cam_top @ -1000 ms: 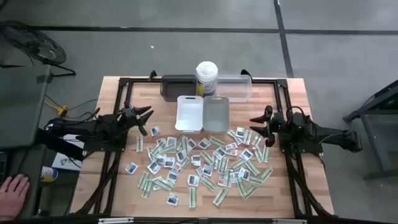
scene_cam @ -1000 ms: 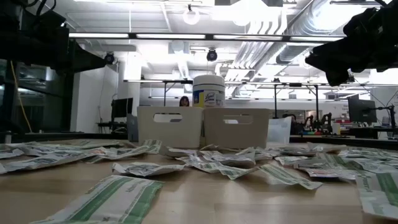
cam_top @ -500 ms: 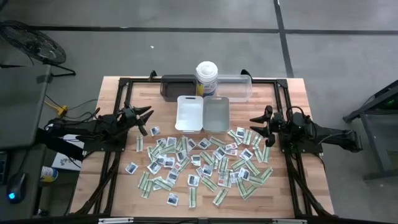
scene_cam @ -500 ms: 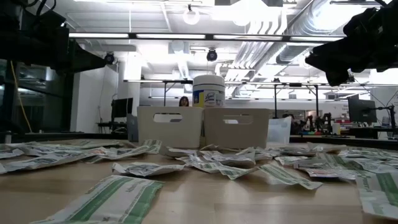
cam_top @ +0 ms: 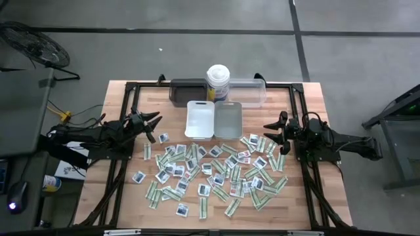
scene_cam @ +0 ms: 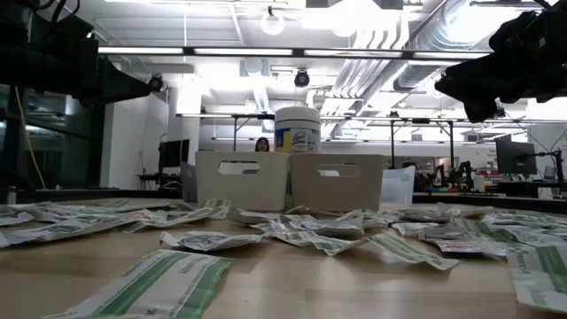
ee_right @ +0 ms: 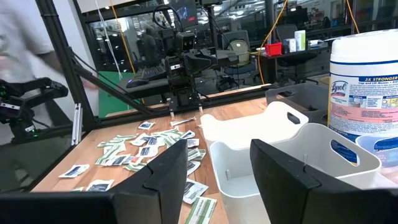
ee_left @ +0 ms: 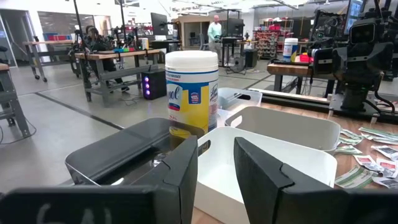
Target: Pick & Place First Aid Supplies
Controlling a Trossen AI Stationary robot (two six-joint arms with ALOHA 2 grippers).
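My table [cam_top: 125, 203] is pale wood planking, matt. The packets [cam_top: 210, 172] look like crinkled paper or foil, I can't quite tell. The white tray [ee_left: 273, 158] is smooth matt plastic, the dark tray [ee_left: 118, 155] glossy, and the canister [ee_right: 365, 87] carries a shiny printed label.

1. We find the packets [cam_top: 213, 172] scattered mid-table, between the two arms.
2. Two trays [cam_top: 214, 119] sit side by side just behind them.
3. The canister [cam_top: 218, 81] stands behind those trays, between two more trays.
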